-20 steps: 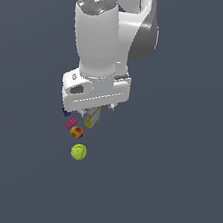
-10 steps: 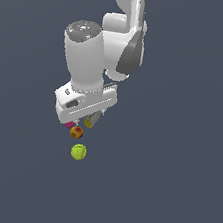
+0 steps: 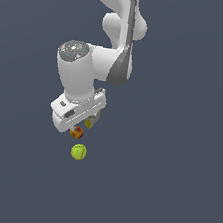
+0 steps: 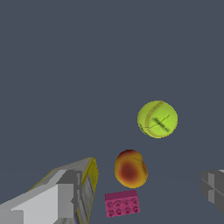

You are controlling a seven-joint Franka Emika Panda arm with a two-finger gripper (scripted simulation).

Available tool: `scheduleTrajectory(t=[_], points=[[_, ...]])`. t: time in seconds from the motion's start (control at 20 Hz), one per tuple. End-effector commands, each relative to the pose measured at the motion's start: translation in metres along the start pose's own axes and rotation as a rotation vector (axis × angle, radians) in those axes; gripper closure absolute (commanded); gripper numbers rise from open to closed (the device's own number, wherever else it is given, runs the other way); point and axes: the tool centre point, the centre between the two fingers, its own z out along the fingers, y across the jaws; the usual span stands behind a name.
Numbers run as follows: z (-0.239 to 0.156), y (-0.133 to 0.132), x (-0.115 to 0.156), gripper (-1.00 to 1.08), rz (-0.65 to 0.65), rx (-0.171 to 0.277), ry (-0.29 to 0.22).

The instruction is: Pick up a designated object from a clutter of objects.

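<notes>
Wrist view, nearest first: one gripper finger [image 4: 57, 199] fills the near corner, grey-white, with the yellow-and-grey box [image 4: 89, 183] running right along it. A second grey finger tip [image 4: 213, 189] shows at the opposite edge, well apart from the first, so the jaws stand wide with nothing between them.

Next out: flat pink block [image 4: 122, 203], studded top face up, lying on the desk [image 4: 87, 65] between the two fingers, closer to the box side.

Just beyond the block, nearly touching it: the peach-like fruit [image 4: 130, 169], red-orange with yellow patches. Free on the desk, not gripped. It sits between the finger lines, nearer the box-side finger.

Farthest: yellow-green ball [image 4: 157, 119], seam visible, near the fruit but clearly apart.

Desk is plain dark grey; no edges or corners in either view, so can't place things against them.

Exterior view: gripper [image 3: 81, 127] hangs low over the clutter, arm coming down from above. Fruit [image 3: 76, 133] peeks out just under the hand's lower edge, a sliver of the box [image 3: 88, 124] beside it. Ball [image 3: 78, 152] is in the open just below the fruit in this view. Pink block hidden here by the hand. Can't tell whether the fingertips touch the desk.
</notes>
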Motion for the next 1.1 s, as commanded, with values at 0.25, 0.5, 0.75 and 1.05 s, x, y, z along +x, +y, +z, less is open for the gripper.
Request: scheduleTrajectory(t=[0.25,0.5,0.75,1.05], points=[[0.033,0.008,-0.020,-0.92,-0.158,0.006,-0.009],[0.053,0.011,-0.034,-0.92,-0.259,0.010,-0.014],[0.069,0.013,-0.045,-0.92,-0.336,0.014,-0.018],[0.081,0.014,-0.053,-0.92,-0.394,0.018,-0.021]])
